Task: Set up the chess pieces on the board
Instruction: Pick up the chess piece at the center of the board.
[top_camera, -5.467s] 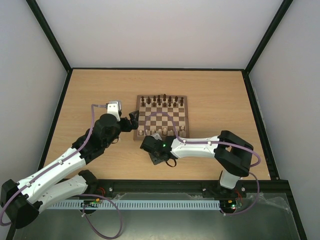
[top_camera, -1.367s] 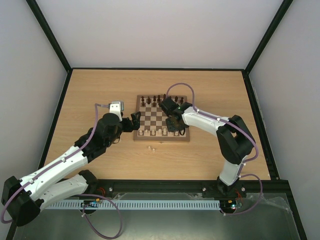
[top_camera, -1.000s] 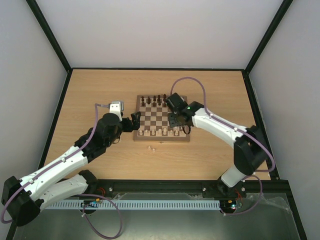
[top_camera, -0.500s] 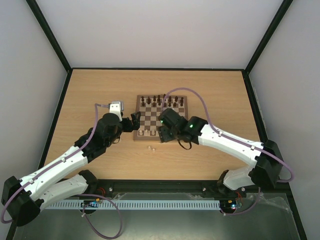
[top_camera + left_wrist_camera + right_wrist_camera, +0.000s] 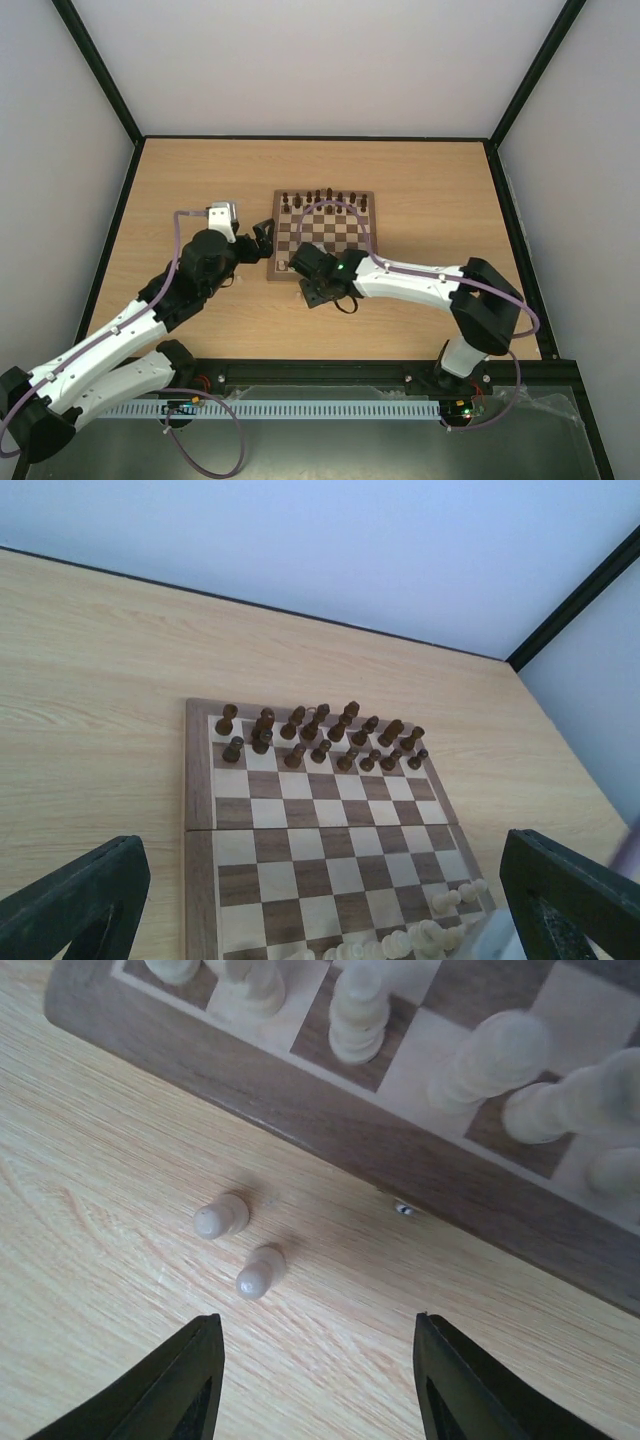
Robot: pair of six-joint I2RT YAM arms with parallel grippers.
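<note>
The chess pieces (image 5: 358, 1012) mostly stand in the rows along the board's (image 5: 331, 231) near and far edges, but two stray pieces (image 5: 222, 1218) rest on the bare table (image 5: 200, 180) just off the near edge, close together and apart from the brown border. Your right gripper (image 5: 315, 1385) hangs directly over this strip of wood with its fingers (image 5: 180, 1385) spread wide and nothing between them; the stray pair sits just ahead of the left finger, nearer the board. I cannot tell whether the two are upright or tipped. Your left gripper (image 5: 320, 920) is also spread wide and holds nothing, beside the board's left edge and looking across it toward the dark pieces (image 5: 320, 735) lined up on the far rows. The middle squares are bare. There is broad open wood to the left, the right and beyond the board up to the black frame (image 5: 320, 138). The right arm stretches across the near strip of table.
</note>
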